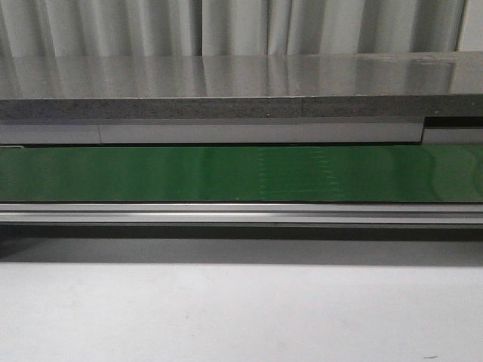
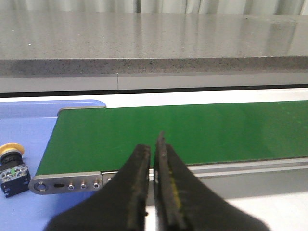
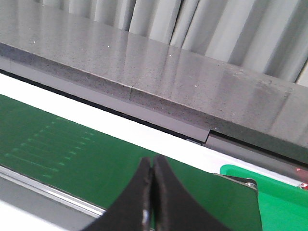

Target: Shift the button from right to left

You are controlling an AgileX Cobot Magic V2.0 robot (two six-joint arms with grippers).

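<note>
Nearest the lens, two black hands: left hand [image 2: 154, 144] at the bottom centre of its wrist frame, fingers pressed nearly together, clenched on nothing, tips over the near rail of the belt; right hand [image 3: 152, 166] at the bottom centre of its own frame, fingers meeting, likewise clenched and empty. Neither seen in the front view.

Largest beyond them: grey speckled desk [image 1: 241, 83] across the upper part of the front frame, pale curtain [image 1: 226, 23] behind. Below it, green conveyor belt [image 1: 226, 173] running the full width, edged by a silver rail [image 1: 241, 213].

Left edge of the left wrist frame: blue tray [image 2: 29, 130] past the belt's end. Lying on it, at lower left, the button [image 2: 10, 168], apart from the hand, long axis roughly up-down in the frame, orange-yellow cap pointing toward the top, black body below with a small green spot.

Lower right of the right wrist frame: green tray [image 3: 284, 202] at the belt's other end.
</note>
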